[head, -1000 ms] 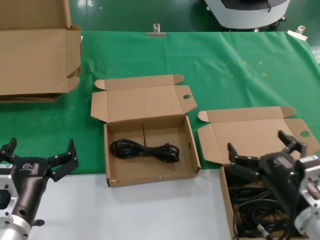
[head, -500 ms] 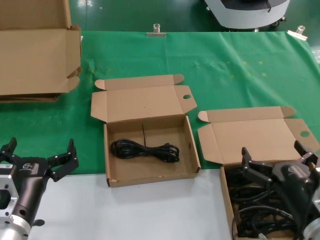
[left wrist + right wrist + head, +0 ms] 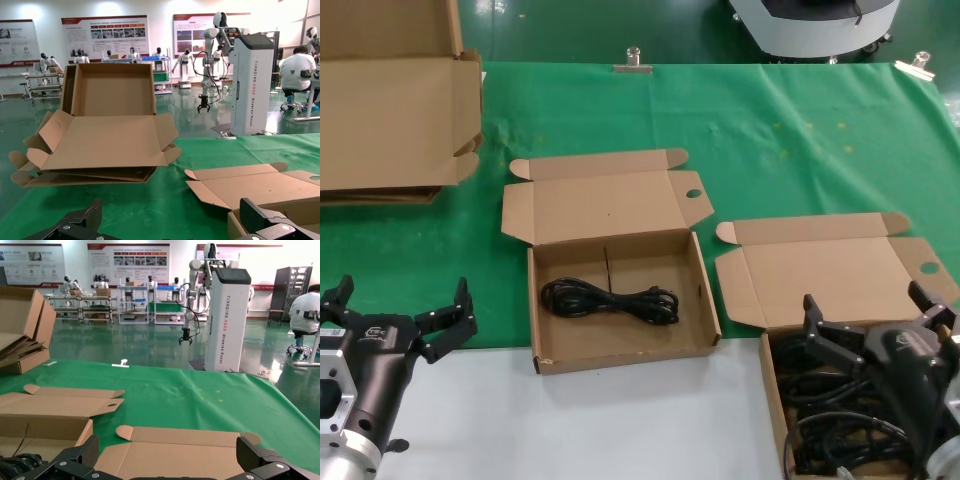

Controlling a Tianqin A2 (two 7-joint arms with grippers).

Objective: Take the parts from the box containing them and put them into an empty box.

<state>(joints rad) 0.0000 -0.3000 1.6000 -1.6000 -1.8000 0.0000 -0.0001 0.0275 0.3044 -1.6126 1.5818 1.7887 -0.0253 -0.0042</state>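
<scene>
The right hand (image 3: 873, 325), fingers apart, hung over the tangled parts (image 3: 830, 410); it probably needed to single out one bundle.

Green-clothed table (image 3: 800, 140) — several cardboard boxes

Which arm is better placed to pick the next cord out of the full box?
Right. The right gripper hangs open directly over the cords in the source box. The left gripper waits open near the table's front left edge, well away from that box.
</scene>
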